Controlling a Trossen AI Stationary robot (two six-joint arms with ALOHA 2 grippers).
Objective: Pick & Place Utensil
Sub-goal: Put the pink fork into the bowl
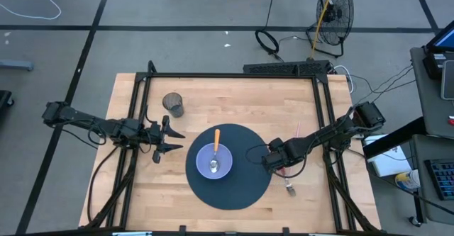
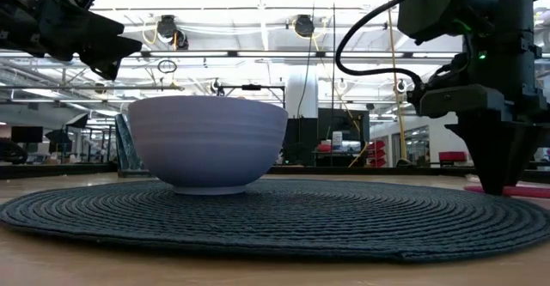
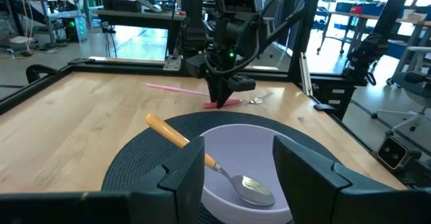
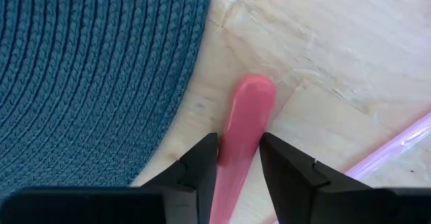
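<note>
A lilac bowl [image 1: 206,151] [image 2: 206,140] [image 3: 242,133] stands on a round dark woven mat [image 1: 234,193] [image 4: 81,62]. In it lies a spoon [image 1: 216,147] [image 3: 182,138] whose orange handle leans on the rim. A pink utensil [image 4: 246,109] [image 3: 225,103] [image 2: 516,191] lies on the wood just off the mat's right edge. My right gripper [image 1: 272,159] [image 4: 239,160] [image 2: 498,183] stands over it, pointing down, part open around its handle. My left gripper [image 1: 164,140] [image 3: 236,163] hovers open, left of the mat, facing the bowl. My right gripper straddles the pink utensil's handle [image 4: 239,140] a little back from its rounded free end, with its two fingers [image 4: 202,163]. The fingers come from above, pointing down, and lie across the handle. The utensil lies flat on the table.
A pink straw [image 1: 297,130] [image 4: 390,150] [image 3: 172,88] and a silver fork [image 1: 290,188] [image 3: 256,100] lie on the wood close to my right gripper. A dark cup [image 1: 173,105] stands toward the far left. A black frame [image 1: 234,75] borders the table.
</note>
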